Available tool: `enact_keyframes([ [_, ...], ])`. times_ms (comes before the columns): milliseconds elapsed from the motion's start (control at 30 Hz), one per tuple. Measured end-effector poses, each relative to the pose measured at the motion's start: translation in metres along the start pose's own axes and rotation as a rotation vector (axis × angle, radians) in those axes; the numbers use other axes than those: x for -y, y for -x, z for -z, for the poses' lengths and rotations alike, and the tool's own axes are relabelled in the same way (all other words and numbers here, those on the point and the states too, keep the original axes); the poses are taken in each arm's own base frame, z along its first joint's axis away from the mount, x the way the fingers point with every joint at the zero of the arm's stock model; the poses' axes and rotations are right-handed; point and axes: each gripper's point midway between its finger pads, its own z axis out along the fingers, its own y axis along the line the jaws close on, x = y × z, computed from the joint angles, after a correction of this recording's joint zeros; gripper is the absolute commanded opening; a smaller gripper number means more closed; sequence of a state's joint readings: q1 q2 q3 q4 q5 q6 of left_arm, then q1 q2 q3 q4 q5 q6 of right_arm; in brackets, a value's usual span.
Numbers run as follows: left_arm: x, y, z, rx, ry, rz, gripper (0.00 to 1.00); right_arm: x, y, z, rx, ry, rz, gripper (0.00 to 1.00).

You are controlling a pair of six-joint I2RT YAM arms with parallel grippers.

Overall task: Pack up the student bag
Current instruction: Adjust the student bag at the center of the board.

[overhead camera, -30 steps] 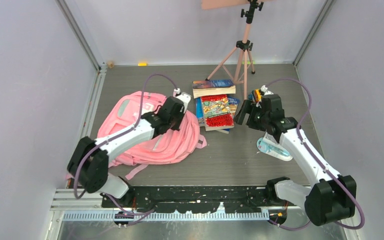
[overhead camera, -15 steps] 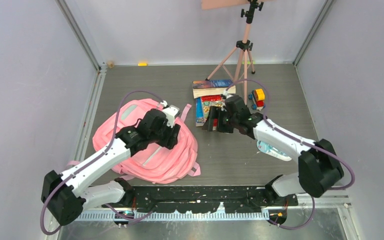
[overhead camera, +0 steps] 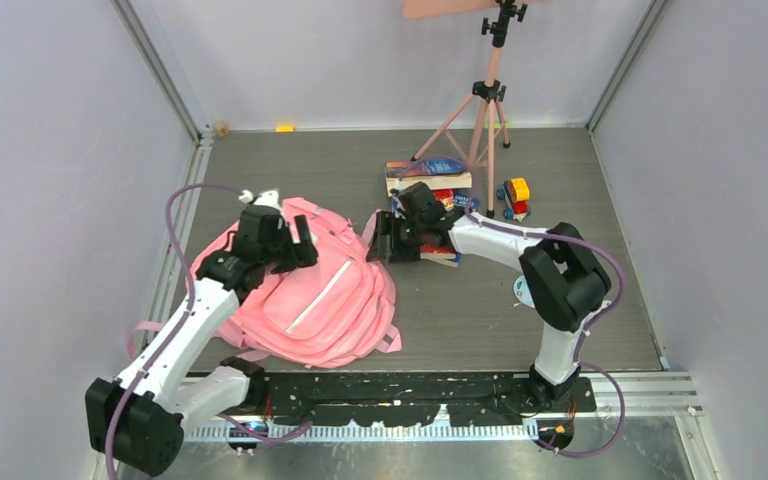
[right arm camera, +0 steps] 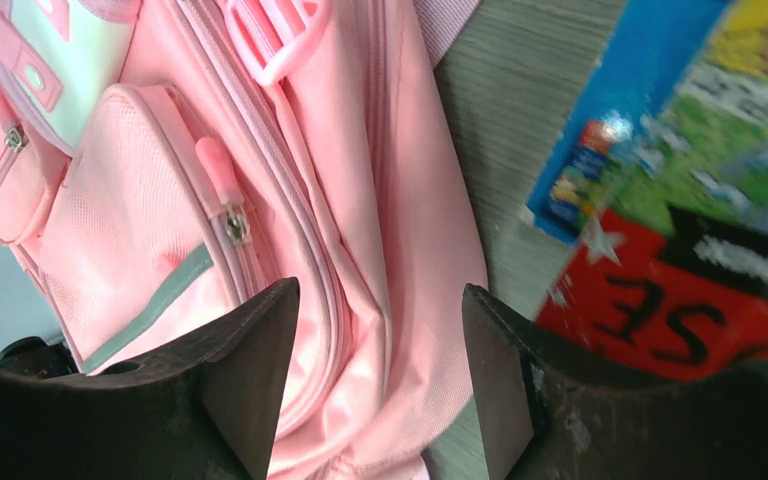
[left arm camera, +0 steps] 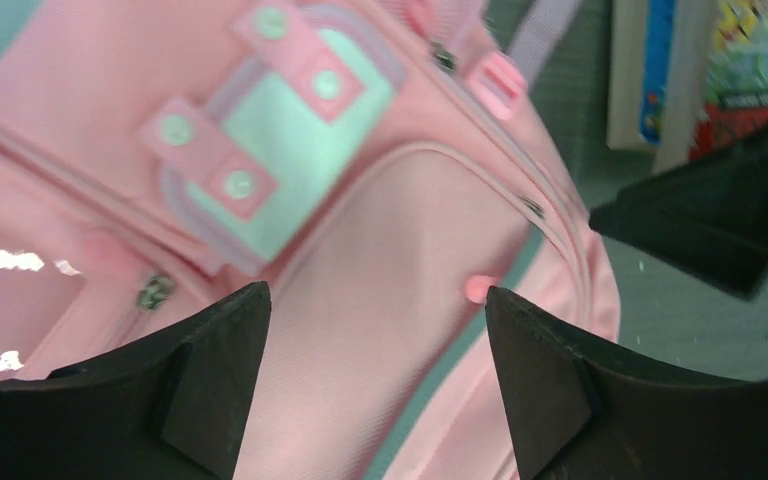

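The student bag (overhead camera: 325, 300) is a large pink backpack lying flat on the left of the table, its front pockets facing up. My left gripper (overhead camera: 295, 240) hovers over the bag's upper part. In the left wrist view it (left arm camera: 375, 300) is open, with only the pink front pocket (left arm camera: 360, 250) below the fingers. My right gripper (overhead camera: 385, 240) reaches across to the bag's right edge. In the right wrist view it (right arm camera: 380, 300) is open over folded pink fabric (right arm camera: 390, 200), not clamped on it. A pink zip pull (right arm camera: 218, 170) lies left of it.
A stack of books (overhead camera: 430, 180) lies right of the bag, and a red and blue cover (right arm camera: 690, 300) shows beside my right fingers. A pink tripod (overhead camera: 485, 100) stands behind them. A small toy vehicle (overhead camera: 515, 195) sits farther right. A pale blue item (overhead camera: 522, 290) lies by the right arm.
My left gripper has opened and moved left toward the bag's top; the bag shifted. My right arm swung left over the books to the bag's right edge, with its jaws narrowing.
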State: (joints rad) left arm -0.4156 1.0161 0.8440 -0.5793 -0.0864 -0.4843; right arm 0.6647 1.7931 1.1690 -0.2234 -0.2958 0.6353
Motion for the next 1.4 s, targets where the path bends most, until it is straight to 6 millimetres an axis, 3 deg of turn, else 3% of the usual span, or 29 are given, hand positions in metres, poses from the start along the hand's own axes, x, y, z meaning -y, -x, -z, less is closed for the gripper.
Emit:
enact_keyframes([
  [133, -0.039, 0.004, 0.001, 0.036, 0.117, 0.138, 0.86, -0.008, -0.001, -0.019, -0.032, 0.021, 0.010, 0.64],
  [233, -0.054, 0.003, 0.007, 0.067, 0.185, 0.162, 0.87, -0.012, -0.002, -0.029, -0.047, 0.032, 0.017, 0.60],
  [400, -0.072, -0.007, 0.009, 0.093, 0.253, 0.183, 0.88, -0.014, -0.008, -0.042, -0.074, 0.047, 0.020, 0.28],
  [500, -0.080, -0.020, -0.002, 0.058, 0.281, 0.195, 0.87, -0.018, -0.011, -0.043, -0.079, 0.062, 0.028, 0.11],
  [533, -0.084, -0.031, -0.018, 0.019, 0.291, 0.206, 0.86, -0.020, -0.013, -0.045, -0.076, 0.069, 0.038, 0.03],
  [567, -0.085, -0.032, -0.019, 0.017, 0.291, 0.207, 0.86, -0.020, -0.014, -0.045, -0.075, 0.070, 0.038, 0.01],
  [867, -0.088, -0.021, -0.081, 0.004, 0.280, 0.230, 0.83, -0.027, -0.040, -0.029, -0.003, 0.069, 0.085, 0.01],
  [1000, -0.082, 0.004, -0.104, 0.048, 0.246, 0.219, 0.83, -0.039, -0.061, -0.026, 0.001, 0.065, 0.125, 0.01],
  [1267, -0.051, 0.059, -0.151, 0.136, 0.100, 0.199, 0.81, -0.088, -0.103, -0.030, -0.033, 0.143, 0.201, 0.01],
  [1400, -0.035, 0.085, -0.165, 0.176, 0.028, 0.178, 0.81, -0.103, -0.098, -0.031, -0.017, 0.165, 0.216, 0.18],
])
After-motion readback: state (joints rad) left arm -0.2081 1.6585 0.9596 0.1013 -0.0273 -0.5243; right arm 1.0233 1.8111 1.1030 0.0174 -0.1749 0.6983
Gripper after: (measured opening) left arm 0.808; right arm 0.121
